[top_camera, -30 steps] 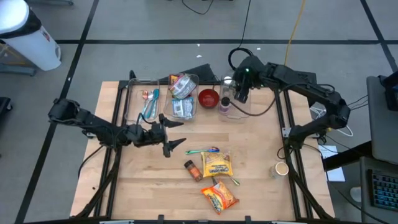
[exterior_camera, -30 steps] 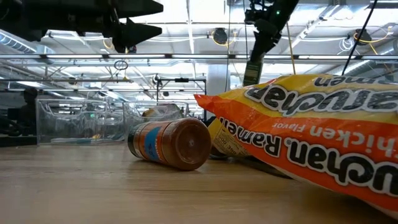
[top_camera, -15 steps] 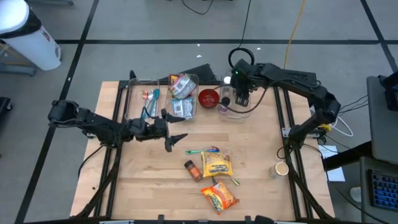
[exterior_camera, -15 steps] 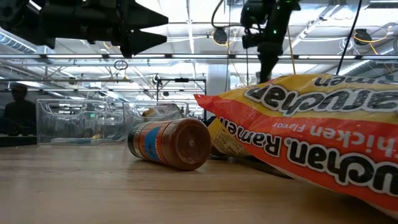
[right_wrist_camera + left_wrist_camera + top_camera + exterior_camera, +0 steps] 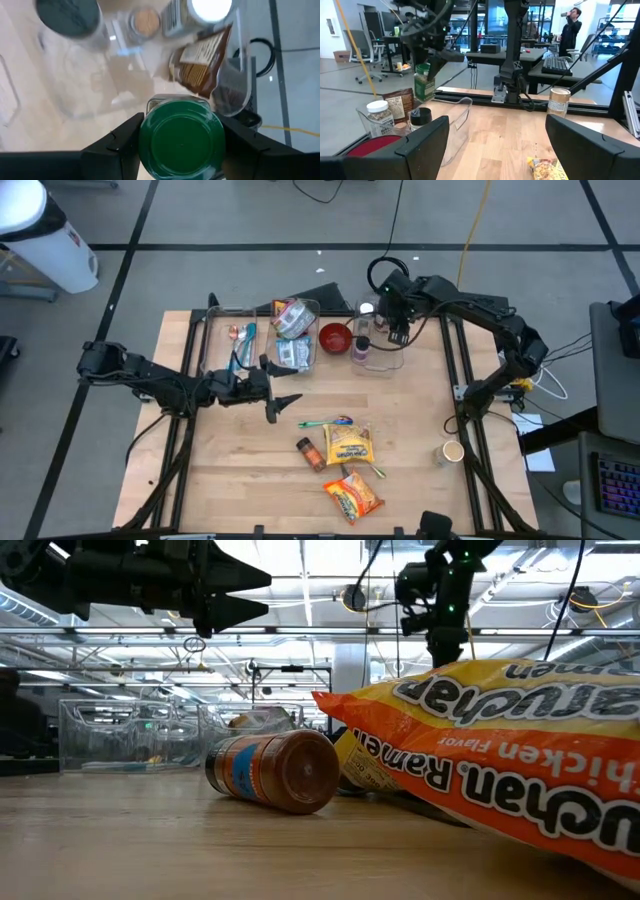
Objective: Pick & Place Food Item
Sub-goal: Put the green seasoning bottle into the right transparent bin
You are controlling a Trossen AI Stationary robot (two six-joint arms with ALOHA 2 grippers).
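Green-lidded clear jar [image 5: 181, 138] with a green label hangs in the air, clamped between the two dark fingers of the right gripper [image 5: 397, 323], above the clear plastic bin [image 5: 385, 355] at the far side of the wooden table [image 5: 420, 420]. In this bin stand a white-lidded jar [image 5: 379, 116] and a black-lidded one [image 5: 420, 118]. The left gripper [image 5: 283, 393] hovers near the table's middle, fingers spread wide and holding nothing, some way from a brown spice bottle [image 5: 310, 452] and an orange ramen packet [image 5: 353, 496].
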